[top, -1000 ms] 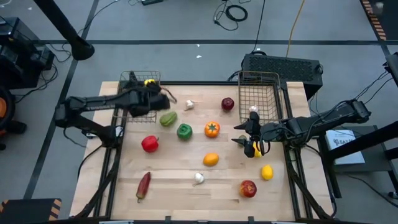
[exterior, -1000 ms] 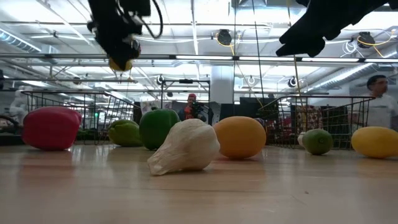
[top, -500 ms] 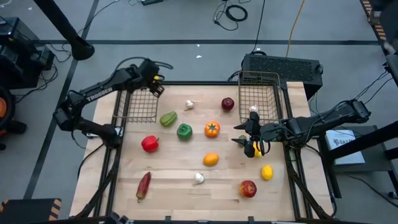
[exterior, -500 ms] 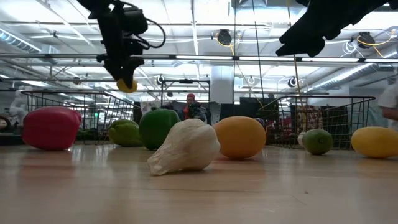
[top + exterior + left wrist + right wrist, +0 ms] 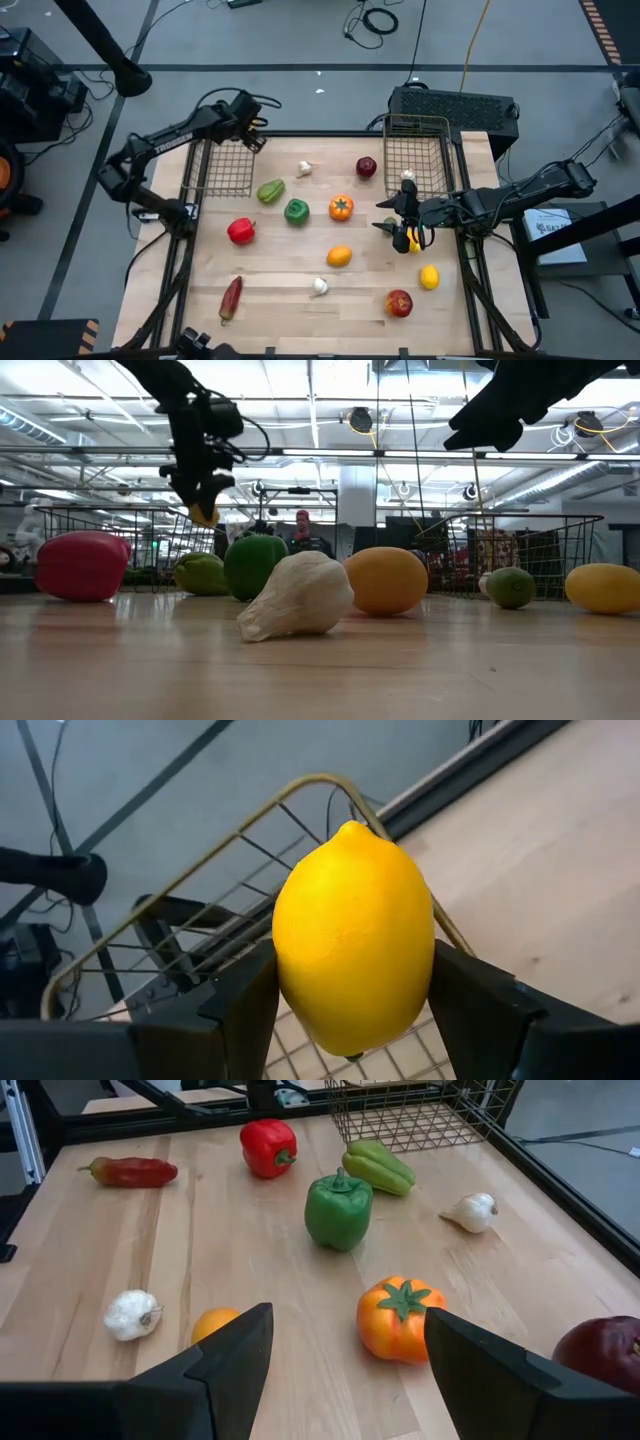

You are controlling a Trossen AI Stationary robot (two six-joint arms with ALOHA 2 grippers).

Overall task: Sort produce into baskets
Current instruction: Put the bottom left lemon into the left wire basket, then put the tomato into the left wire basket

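Left gripper [image 5: 350, 1010]: holds a bright yellow lemon [image 5: 352, 935] between its 2 dark fingers [image 5: 240, 1010]. It is up in the air, over the far corner of the left dark wire basket [image 5: 222, 163].
Left basket: sits on the far left of the pale wood table [image 5: 300, 310]. Nothing is inside.
Right gripper [image 5: 392, 215]: fingers apart, nothing between them in its own wrist view. It hangs over the table, just in front of the right dark wire basket [image 5: 418, 152].
Right basket: far right of table. A small white thing shows at its near edge, can't tell what.
Yellow bit [image 5: 412, 240]: right by the right gripper, partly hidden, can't tell what.
Middle of table: shiny green pepper [image 5: 296, 210], orange tomato-like toy w/ green top [image 5: 341, 207], plain round orange [image 5: 339, 256], lighter green pepper [image 5: 270, 191], small white garlic [image 5: 304, 168].
Far side: dark red apple [image 5: 366, 166], near the right basket.
Left side: red pepper [image 5: 240, 231], long dark red chili [image 5: 231, 296] nearer the front.
Front: 2nd white garlic [image 5: 319, 287], red apple [image 5: 399, 302], another yellow lemon [image 5: 429, 277].
Room behind: a person in red [image 5: 303, 530], far off in the low view.
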